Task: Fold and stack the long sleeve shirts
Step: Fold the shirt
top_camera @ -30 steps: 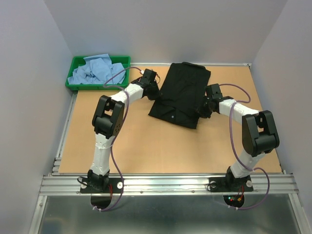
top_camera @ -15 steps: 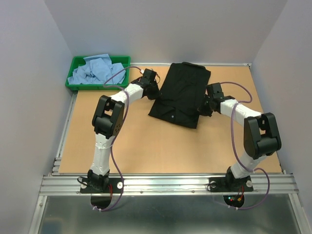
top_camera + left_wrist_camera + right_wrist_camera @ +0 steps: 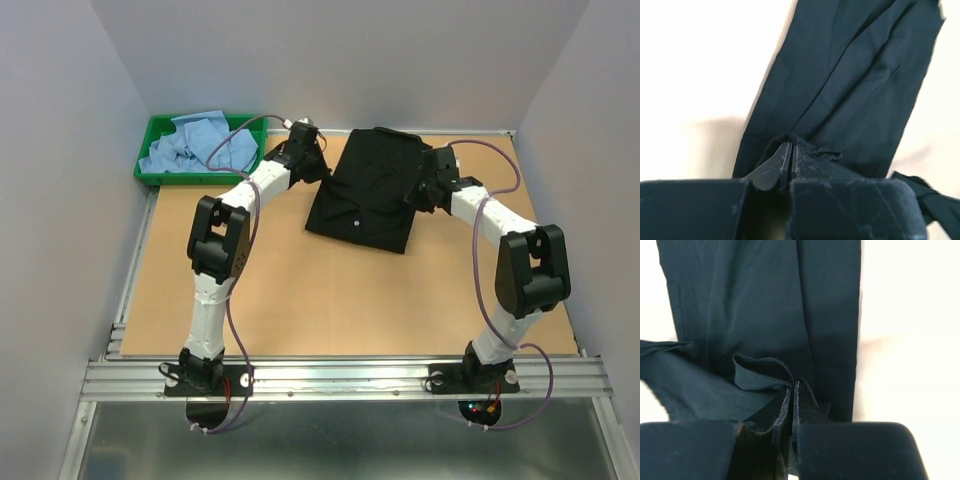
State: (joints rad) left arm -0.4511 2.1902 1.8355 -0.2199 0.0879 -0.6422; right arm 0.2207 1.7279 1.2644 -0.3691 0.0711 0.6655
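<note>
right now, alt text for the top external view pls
A black shirt lies on a tan table, the left gripper and right gripper each shut on one side edge of it. Light blue shirts sit heaped in a green tray at the far left corner.

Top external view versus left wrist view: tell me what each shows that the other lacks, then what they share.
Only top external: the green tray holding light blue shirts, and the right gripper at the black shirt's right edge. Only left wrist: the close look at the left gripper pinched shut on a raised fold of black cloth. Both: the black shirt, the left gripper and the table.
</note>
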